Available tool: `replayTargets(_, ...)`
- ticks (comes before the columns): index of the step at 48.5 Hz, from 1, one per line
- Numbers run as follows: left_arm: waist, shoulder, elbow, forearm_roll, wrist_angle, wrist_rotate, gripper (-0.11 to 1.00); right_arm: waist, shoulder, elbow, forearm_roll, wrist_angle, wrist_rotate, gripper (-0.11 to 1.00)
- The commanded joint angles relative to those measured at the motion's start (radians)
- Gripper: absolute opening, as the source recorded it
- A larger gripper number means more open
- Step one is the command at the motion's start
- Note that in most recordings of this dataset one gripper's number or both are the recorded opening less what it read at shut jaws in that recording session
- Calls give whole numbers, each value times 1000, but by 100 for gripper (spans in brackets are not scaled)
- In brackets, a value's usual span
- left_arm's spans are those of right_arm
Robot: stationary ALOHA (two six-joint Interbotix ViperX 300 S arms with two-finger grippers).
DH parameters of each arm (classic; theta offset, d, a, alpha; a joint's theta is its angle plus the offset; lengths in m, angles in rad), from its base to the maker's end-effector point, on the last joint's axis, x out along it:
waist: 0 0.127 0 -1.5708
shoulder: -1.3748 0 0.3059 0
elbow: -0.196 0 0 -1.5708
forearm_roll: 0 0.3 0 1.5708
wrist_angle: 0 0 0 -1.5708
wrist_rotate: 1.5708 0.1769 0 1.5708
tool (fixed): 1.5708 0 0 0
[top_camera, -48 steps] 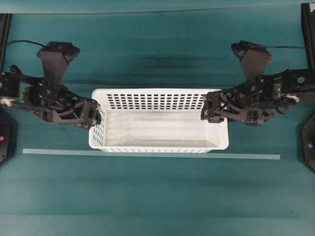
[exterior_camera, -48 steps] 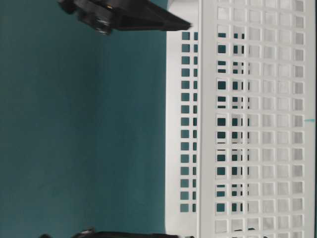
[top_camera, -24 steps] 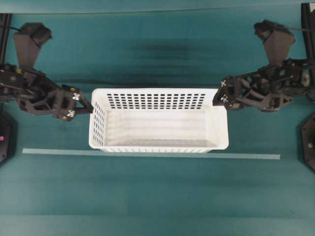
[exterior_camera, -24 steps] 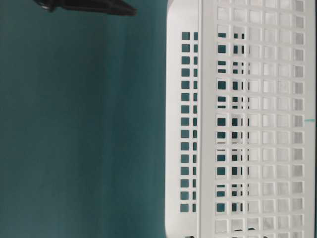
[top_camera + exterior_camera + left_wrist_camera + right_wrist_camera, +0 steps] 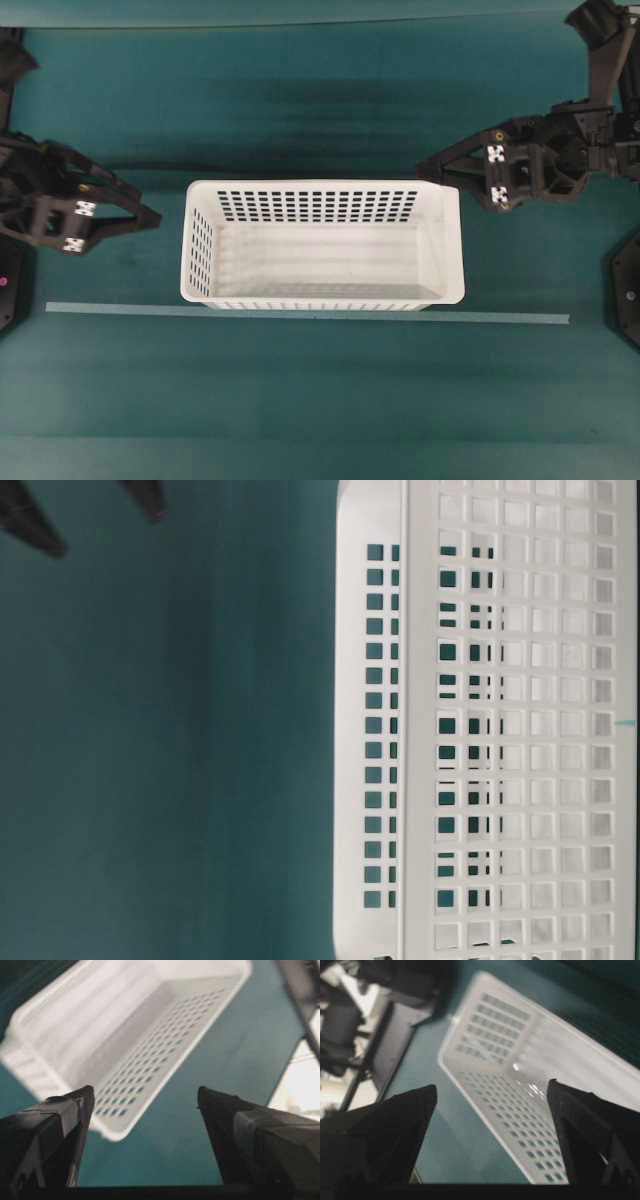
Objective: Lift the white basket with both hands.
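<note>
The white basket (image 5: 452, 240) stands upright on the teal table with nothing inside, and fills the right of the table-level view (image 5: 480, 730). My left gripper (image 5: 150, 215) is open, a short gap to the left of the basket's left end. In its wrist view the left gripper (image 5: 144, 1091) has nothing between its fingers and the basket (image 5: 125, 1025) lies ahead. My right gripper (image 5: 432, 175) is open beside the back right corner, apparently clear of the rim. The right gripper (image 5: 491, 1085) also shows spread and empty, facing the basket (image 5: 535, 1060).
A pale tape strip (image 5: 300, 313) runs across the table just in front of the basket. Black stands (image 5: 628, 300) sit at the table's side edges. Two black fingertips (image 5: 35, 530) show at the top left of the table-level view, apart from the basket.
Both grippers have drawn back upward from the basket's ends. The basket has stayed where it was on the table.
</note>
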Motion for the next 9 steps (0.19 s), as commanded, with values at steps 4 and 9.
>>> replayTargets(4,-5,-60,-3,3,-100,89,87,34,-14,3,-8,-81,-135,95)
replayTargets(9,-5,-114,2,3,-160,176,87,55,-34,14,-17,-106,-232,93)
